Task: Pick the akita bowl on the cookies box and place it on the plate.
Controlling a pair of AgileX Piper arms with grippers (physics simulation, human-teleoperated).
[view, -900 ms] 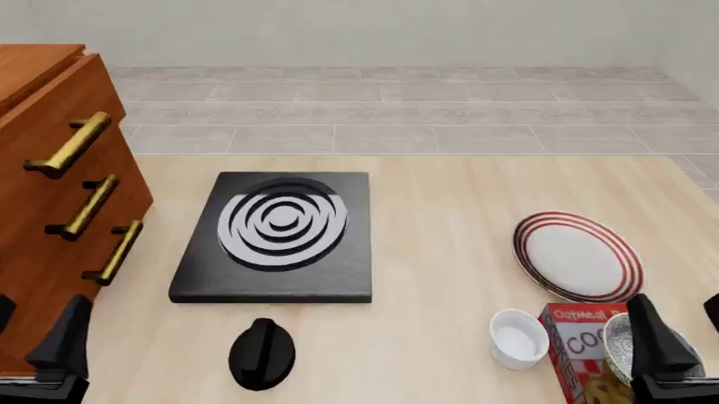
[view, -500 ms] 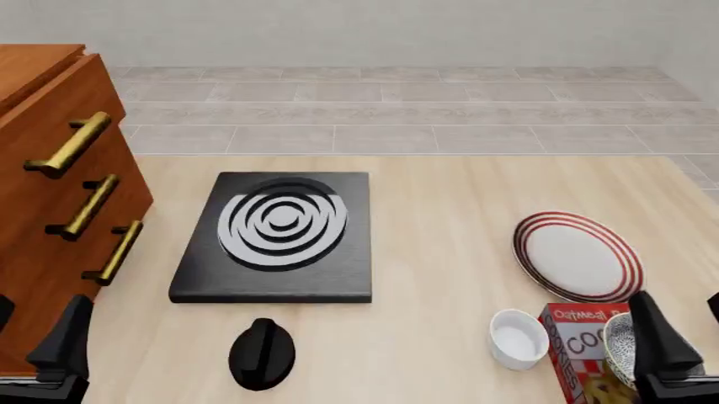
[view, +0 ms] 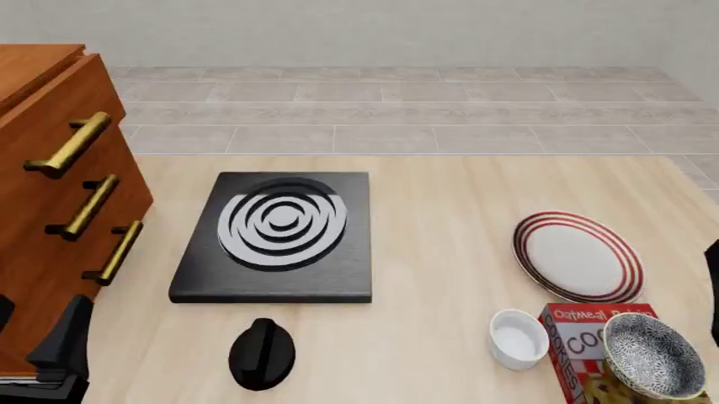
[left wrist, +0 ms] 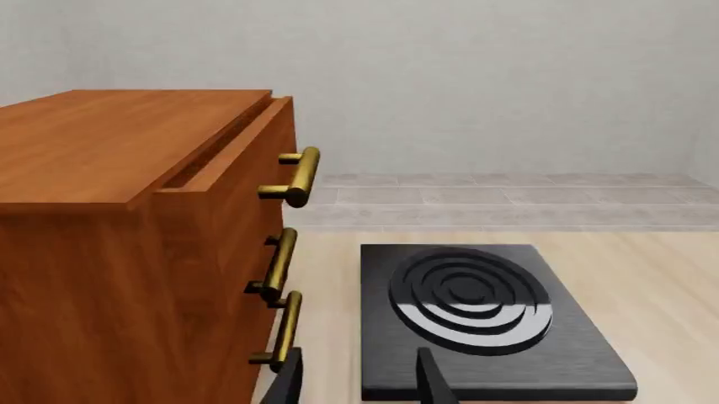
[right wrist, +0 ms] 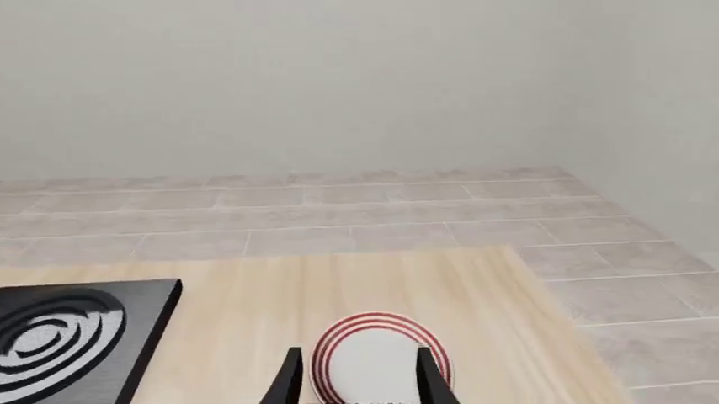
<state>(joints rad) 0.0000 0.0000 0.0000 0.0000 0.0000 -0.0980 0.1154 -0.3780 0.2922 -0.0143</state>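
The akita bowl [view: 655, 355] sits uncovered on the cookies box [view: 588, 337]; right pincer [right wrist: 354, 376], seemingly apart, has withdrawn.

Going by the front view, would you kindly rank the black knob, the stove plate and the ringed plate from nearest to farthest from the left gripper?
1. Black knob, just right of the left gripper, near edge.
2. Stove plate, farther in, centre-left.
3. Ringed plate, far across on the right.

Cookies box [view: 584, 332] reads "Oatmeal Raisin", "CO"
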